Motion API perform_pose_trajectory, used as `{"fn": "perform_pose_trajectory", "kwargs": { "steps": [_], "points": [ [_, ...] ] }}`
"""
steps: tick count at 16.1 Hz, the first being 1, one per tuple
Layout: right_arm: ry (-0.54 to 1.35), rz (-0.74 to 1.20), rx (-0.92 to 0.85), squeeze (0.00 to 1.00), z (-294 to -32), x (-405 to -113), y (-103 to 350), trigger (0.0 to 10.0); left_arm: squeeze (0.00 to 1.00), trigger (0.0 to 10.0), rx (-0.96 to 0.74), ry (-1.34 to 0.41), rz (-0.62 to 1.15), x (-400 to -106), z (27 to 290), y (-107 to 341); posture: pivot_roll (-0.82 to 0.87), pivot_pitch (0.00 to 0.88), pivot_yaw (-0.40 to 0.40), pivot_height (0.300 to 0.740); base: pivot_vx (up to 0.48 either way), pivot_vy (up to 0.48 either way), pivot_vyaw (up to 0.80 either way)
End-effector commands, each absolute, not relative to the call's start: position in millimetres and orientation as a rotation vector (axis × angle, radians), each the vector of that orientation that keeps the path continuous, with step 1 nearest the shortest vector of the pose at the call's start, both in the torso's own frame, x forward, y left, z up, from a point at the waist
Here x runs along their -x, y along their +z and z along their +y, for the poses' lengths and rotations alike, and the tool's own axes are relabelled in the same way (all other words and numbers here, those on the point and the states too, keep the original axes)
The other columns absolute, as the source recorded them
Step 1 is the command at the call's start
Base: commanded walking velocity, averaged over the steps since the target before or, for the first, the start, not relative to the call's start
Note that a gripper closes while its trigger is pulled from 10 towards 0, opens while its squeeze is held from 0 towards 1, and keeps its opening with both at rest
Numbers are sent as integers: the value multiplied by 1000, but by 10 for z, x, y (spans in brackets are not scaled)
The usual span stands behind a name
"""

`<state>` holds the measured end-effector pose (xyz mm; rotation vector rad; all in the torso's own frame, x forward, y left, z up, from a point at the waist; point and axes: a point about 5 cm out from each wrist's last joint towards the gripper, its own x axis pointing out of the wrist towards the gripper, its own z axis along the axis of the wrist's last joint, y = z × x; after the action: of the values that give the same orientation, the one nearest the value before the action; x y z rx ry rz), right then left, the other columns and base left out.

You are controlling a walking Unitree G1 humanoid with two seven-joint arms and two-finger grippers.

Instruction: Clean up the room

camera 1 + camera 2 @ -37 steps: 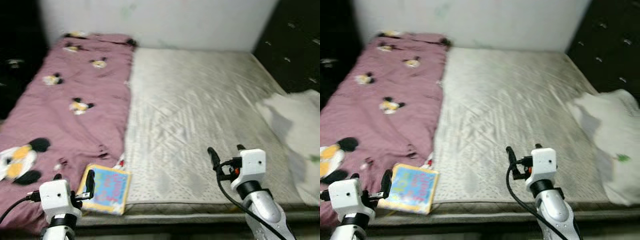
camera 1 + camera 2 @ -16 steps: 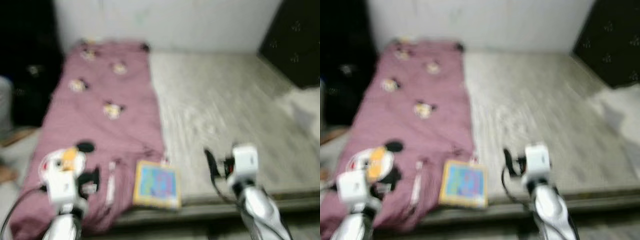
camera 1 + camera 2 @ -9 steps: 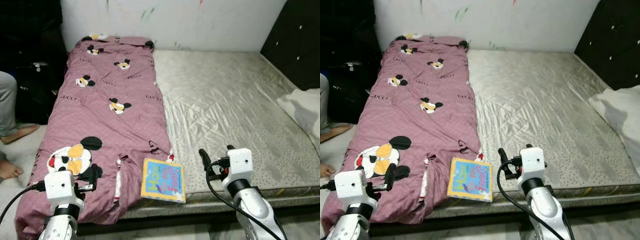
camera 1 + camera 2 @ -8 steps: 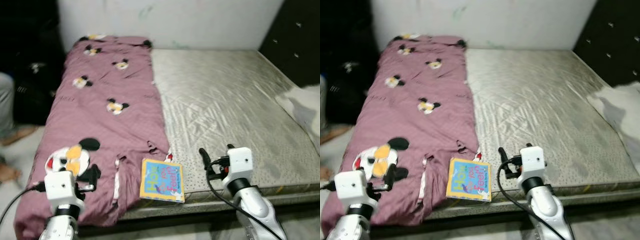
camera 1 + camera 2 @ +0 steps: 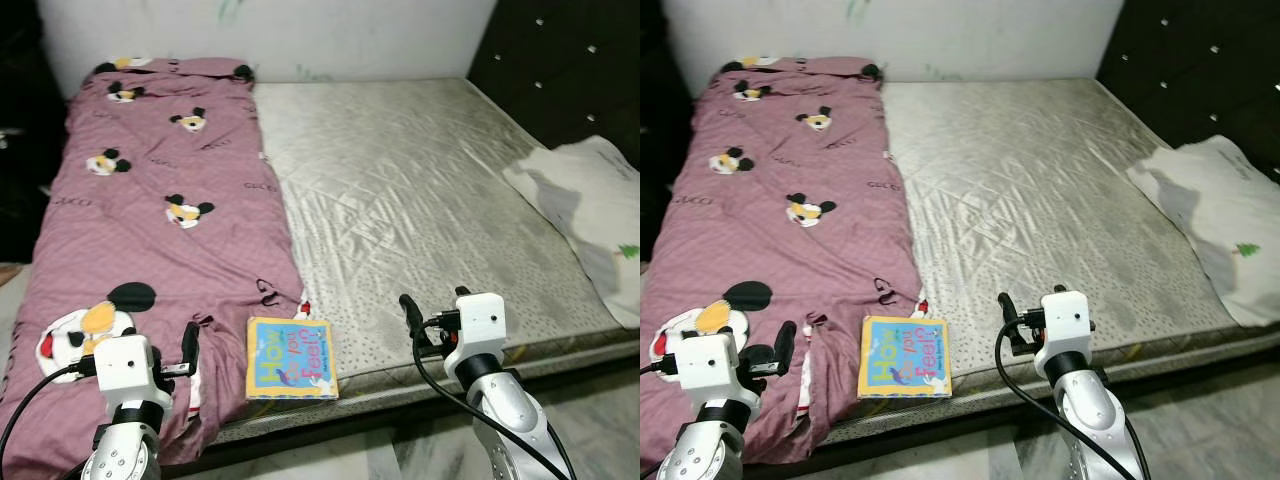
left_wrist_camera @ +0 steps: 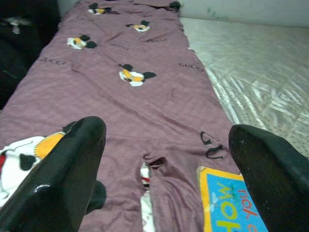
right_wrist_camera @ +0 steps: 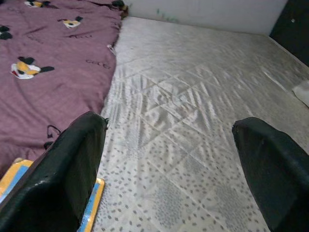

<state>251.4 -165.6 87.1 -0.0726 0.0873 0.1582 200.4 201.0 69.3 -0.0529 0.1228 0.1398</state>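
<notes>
Yellow-bordered book [image 5: 290, 358] still lying on mattress [image 5: 420, 200] front edge beside purple blanket [image 5: 140, 220]; nothing picked up yet. Left gripper [image 6: 166, 159] and right gripper [image 7: 169, 159] both spread wide, empty, hovering short of bed.

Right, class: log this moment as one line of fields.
scene: bed with purple blanket | book flat at mattress near edge | left gripper open, empty | right gripper open, empty | pillow far right

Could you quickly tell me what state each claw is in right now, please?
Left claw: open, holding nothing, over the pink quilt.
Right claw: open, holding nothing, over the mattress.
</notes>
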Motion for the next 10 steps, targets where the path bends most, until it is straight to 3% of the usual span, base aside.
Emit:
{"fn": "perform_pose_trajectory", "kwargs": {
  "steps": [1, 10],
  "points": [
    [158, 83, 73, 0, -1661, -2520, 873, 10000, 0, 10000, 39, 148, 125, -2013, 2037, 683, 42, 63, -50, 740, 0, 0, 0],
    [129, 95, 39, 0, -1684, -2567, 868, 10000, 0, 10000, 35, 178, 79, -2138, 2071, 746, 43, 77, -49, 740, 0, 0, 0]
  ]
}}
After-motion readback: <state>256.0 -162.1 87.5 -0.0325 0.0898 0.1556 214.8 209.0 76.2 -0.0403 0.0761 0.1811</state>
